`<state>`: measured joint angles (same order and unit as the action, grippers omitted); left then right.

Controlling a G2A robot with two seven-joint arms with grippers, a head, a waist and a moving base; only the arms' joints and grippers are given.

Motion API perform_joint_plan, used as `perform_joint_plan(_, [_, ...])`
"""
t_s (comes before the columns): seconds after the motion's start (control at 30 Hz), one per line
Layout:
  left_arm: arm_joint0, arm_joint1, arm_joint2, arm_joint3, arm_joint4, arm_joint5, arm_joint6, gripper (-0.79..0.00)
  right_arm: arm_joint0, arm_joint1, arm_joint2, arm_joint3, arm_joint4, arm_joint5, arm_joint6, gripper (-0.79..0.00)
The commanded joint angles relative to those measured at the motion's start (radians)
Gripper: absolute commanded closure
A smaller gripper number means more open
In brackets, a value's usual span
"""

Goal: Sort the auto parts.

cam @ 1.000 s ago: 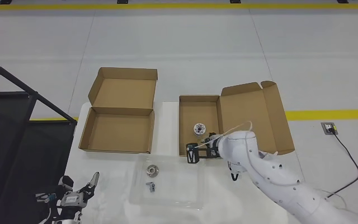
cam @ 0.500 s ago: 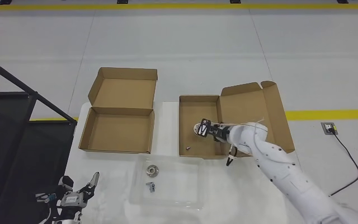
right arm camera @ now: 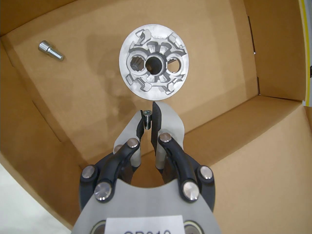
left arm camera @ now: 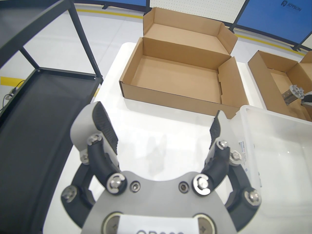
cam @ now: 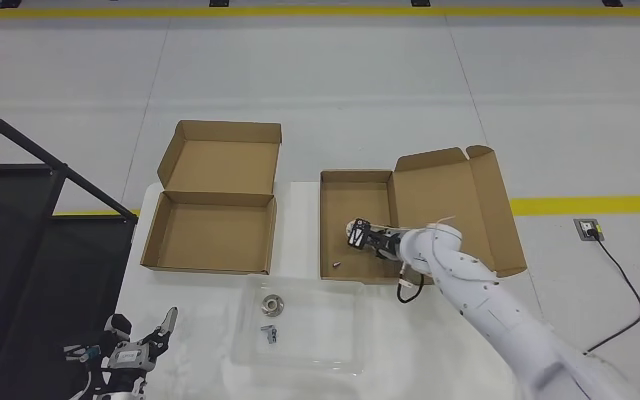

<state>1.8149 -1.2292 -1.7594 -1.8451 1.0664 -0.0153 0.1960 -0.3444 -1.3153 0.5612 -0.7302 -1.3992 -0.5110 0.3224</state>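
My right gripper (right arm camera: 147,113) is shut on a small bolt (right arm camera: 147,121) and hangs inside the right cardboard box (cam: 340,190), just beside a tall, round-topped metal part standing upright on the box floor. A second bolt (right arm camera: 50,51) lies loose in the same box (cam: 337,265). In the top view the right gripper (cam: 359,236) covers the tall part. My left gripper (left arm camera: 158,115) is open and holds nothing, well above the table's near left corner (cam: 160,335).
An open, bare cardboard box (cam: 210,232) sits at the left. A clear plastic bin (cam: 320,340) at the front holds a round metal part (cam: 271,302) and a small part (cam: 268,333). A black rack (left arm camera: 36,113) stands left of the table.
The right gripper has moved from the right box's front wall to a spot by the tall metal part, deeper in the box. A loose bolt now shows on the box floor. The left arm stayed still.
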Motion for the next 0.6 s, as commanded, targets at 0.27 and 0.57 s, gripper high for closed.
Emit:
perform_joint_plan(0.27, [0.000, 0.000, 0.000, 0.000, 0.000, 0.000, 0.000, -0.785, 0.036, -0.050, -0.023, 0.093, -0.016, -0.006, -0.009, -0.179])
perform_joint_plan(0.57, [0.000, 0.000, 0.000, 0.000, 0.000, 0.000, 0.000, -0.785, 0.050, -0.074, -0.022, 0.115, -0.033, -0.009, 0.012, -0.200])
